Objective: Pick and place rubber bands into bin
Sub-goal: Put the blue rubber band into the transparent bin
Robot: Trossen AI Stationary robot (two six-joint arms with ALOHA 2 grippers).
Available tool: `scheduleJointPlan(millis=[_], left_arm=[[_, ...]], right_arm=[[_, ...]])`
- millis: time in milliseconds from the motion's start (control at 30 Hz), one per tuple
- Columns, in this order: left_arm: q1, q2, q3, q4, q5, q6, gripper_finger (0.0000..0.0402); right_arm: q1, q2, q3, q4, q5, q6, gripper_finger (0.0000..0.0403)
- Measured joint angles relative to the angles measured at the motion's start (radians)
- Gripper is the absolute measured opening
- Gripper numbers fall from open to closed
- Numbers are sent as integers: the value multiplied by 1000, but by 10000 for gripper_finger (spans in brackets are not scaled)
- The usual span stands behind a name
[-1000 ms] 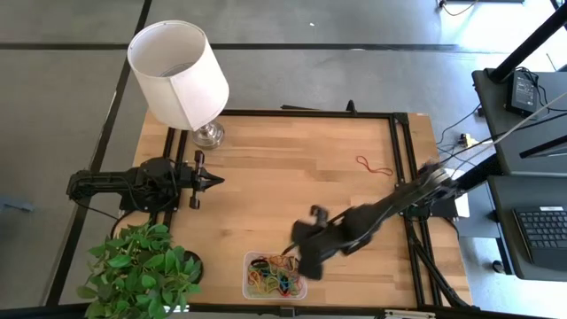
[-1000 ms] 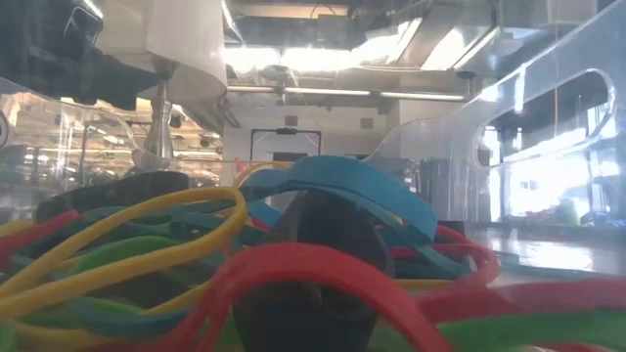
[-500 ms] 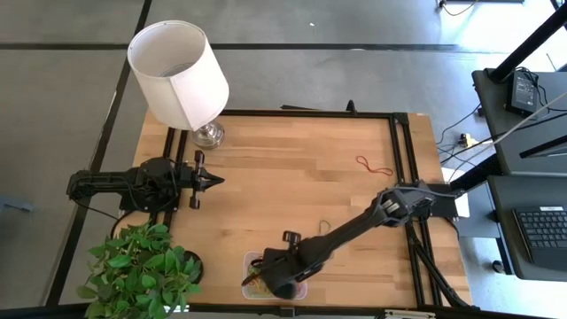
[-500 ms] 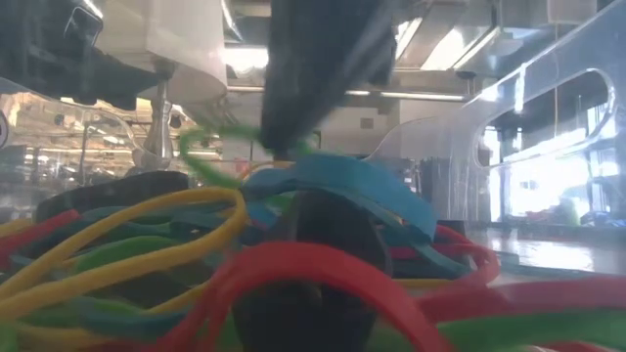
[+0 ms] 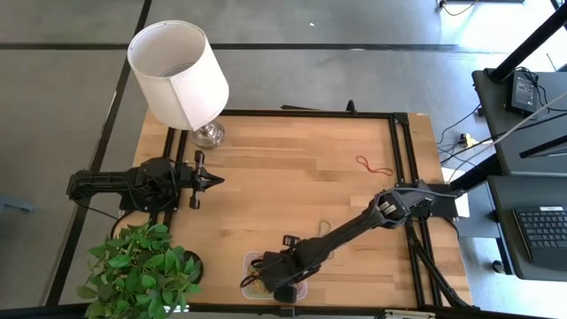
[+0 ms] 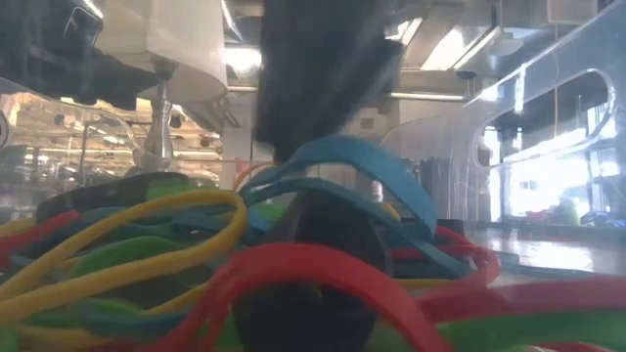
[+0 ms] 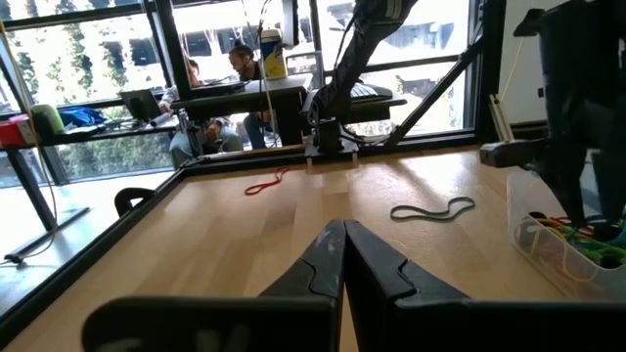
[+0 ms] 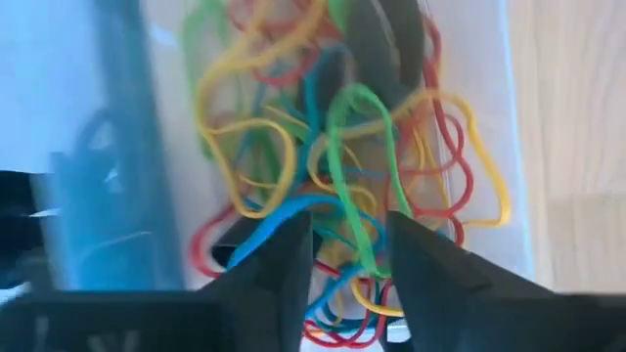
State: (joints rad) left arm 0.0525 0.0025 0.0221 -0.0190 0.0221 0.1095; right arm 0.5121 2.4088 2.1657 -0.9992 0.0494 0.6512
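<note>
Reaching from the table's right side, the right jaws hang directly over the bin. Left jaws wait pressed together by the lamp; a red band and a grey band lie well apart from both. Right wrist view: jaws parted narrowly, a green band lying loose below the gap, atop the rubber bands heaped in the bin.

The right arm stretches diagonally from its base at the table's right edge toward the near edge, its wrist angled steeply down. The right gripper hangs low with its two dark fingers parted. The left arm lies folded at the table's left side, the left gripper pinched closed.
</note>
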Motion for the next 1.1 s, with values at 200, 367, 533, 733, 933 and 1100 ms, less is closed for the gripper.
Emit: scheduleJointPlan(millis=[200,367,533,733,933,1100], left_arm=[[0,0,0,0,0,0,4],[0,0,0,0,0,-1,5],[0,0,0,0,0,-1,6],[0,0,0,0,-1,0,6],[0,0,0,0,-3,-1,8],[0,0,0,0,-3,-1,6]], right_arm=[[-1,-1,170,-77,33,-151,159],[-23,-100,108,-147,103,-211,137],[-43,-281,-146,-141,204,-180,112],[-65,-584,-664,186,213,27,106],[-90,-786,-1040,287,233,386,106],[-124,-810,-1194,312,192,447,125]])
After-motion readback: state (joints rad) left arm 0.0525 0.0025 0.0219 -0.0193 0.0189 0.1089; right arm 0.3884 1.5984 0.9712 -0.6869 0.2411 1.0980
